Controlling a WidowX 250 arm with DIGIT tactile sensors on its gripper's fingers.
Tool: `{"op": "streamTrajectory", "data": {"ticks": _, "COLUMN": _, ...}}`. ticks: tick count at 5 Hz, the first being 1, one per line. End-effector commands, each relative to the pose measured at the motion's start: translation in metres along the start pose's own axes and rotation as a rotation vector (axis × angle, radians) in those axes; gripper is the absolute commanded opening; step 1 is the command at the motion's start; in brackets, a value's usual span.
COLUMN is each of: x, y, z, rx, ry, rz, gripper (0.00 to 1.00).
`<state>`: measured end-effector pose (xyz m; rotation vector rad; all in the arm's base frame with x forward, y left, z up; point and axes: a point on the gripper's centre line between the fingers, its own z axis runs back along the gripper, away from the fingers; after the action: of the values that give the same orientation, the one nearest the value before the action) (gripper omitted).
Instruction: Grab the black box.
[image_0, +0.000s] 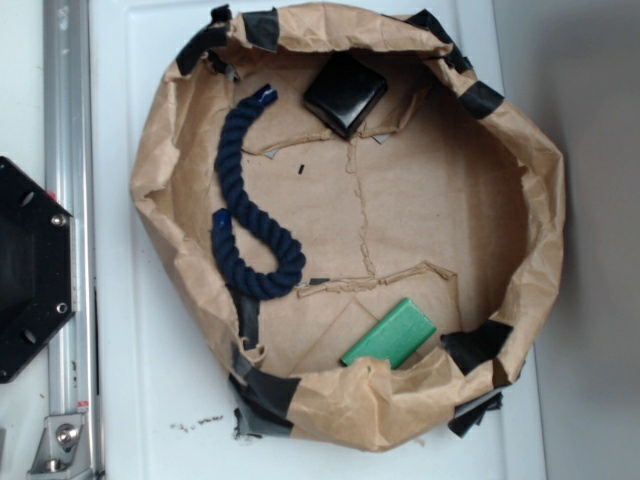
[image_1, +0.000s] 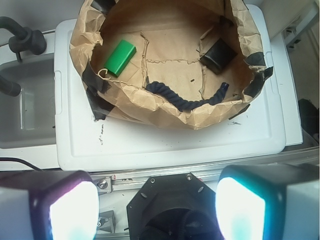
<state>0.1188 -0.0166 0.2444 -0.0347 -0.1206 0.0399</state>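
In the exterior view, a black octagonal plate (image_0: 28, 270) sat at the left edge beside a metal rail (image_0: 70, 240). Inside the brown paper nest (image_0: 545, 200), a navy rope (image_0: 245, 200) curved at the left, the black box (image_0: 345, 93) lay near the top rim, and a green block (image_0: 390, 334) rested at the lower right. In the wrist view, the gripper (image_1: 157, 202) hung with fingers (image_1: 70, 205) spread apart, well short of the box.

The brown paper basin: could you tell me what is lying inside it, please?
Inside the brown paper basin lie the black box, a dark blue rope and a green block. Its crumpled wall hides part of the block's lower end.
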Motion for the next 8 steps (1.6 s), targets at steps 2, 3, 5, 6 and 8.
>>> {"op": "streamTrajectory", "data": {"ticks": 2, "x": 0.031, "y": 0.001, "z": -0.021, "rx": -0.034, "ry": 0.054, "rz": 0.054, "gripper": 1.0}}
{"op": "streamTrajectory", "data": {"ticks": 3, "x": 0.058, "y": 0.016, "z": -0.029, "rx": -0.031, "ry": 0.102, "rz": 0.195, "gripper": 1.0}}
{"op": "streamTrajectory", "data": {"ticks": 5, "x": 0.099, "y": 0.023, "z": -0.075, "rx": -0.051, "ry": -0.031, "rz": 0.661, "gripper": 1.0}}
{"op": "streamTrajectory", "data": {"ticks": 6, "x": 0.11, "y": 0.028, "z": -0.092, "rx": 0.018, "ry": -0.143, "rz": 0.822, "gripper": 1.0}}
{"op": "streamTrajectory", "data": {"ticks": 8, "x": 0.133, "y": 0.06, "z": -0.134, "rx": 0.154, "ry": -0.218, "rz": 0.892, "gripper": 1.0}}
